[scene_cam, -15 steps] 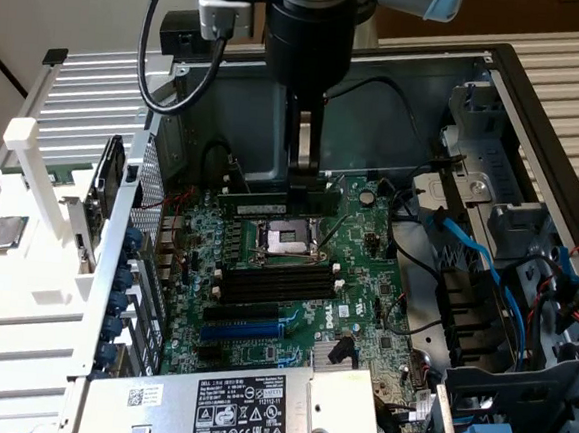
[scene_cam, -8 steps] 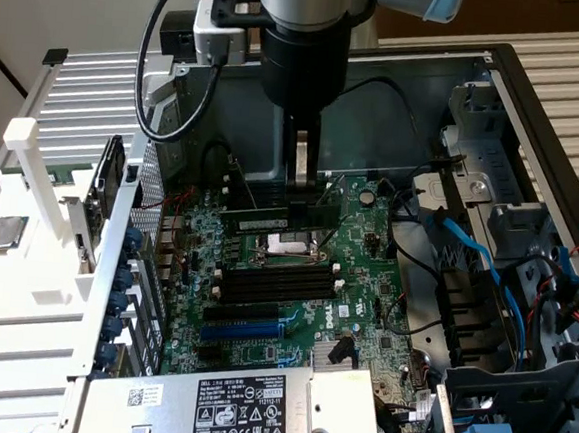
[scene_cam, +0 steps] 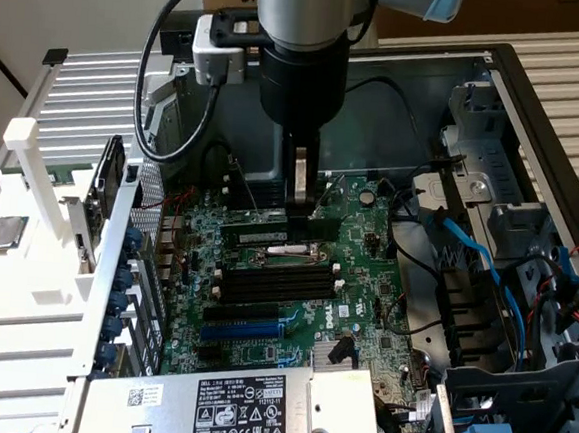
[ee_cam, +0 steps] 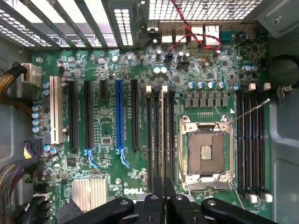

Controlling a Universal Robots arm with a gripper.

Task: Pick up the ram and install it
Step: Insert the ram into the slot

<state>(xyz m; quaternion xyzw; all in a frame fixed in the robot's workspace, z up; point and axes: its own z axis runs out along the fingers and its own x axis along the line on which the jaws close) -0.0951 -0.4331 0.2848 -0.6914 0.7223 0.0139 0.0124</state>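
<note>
We see the long, thin green circuit-board ram stick (scene_cam: 268, 233) standing on its edge over the bank of black memory slots with white end clips (scene_cam: 277, 279) on the green Dell motherboard (scene_cam: 360, 282), inside the open grey metal computer case (scene_cam: 499, 103). In the exterior view its face shows dark chips and a pale label; in the wrist view it appears edge-on as a thin pale line (ee_cam: 162, 135) along one slot. The black end effector (scene_cam: 301, 192) is closed narrowly on the stick's upper edge, gripping it from above. A square silver CPU chip (scene_cam: 2, 232) lies apart on the white ribbed surface (scene_cam: 22, 296) outside the case.
</note>
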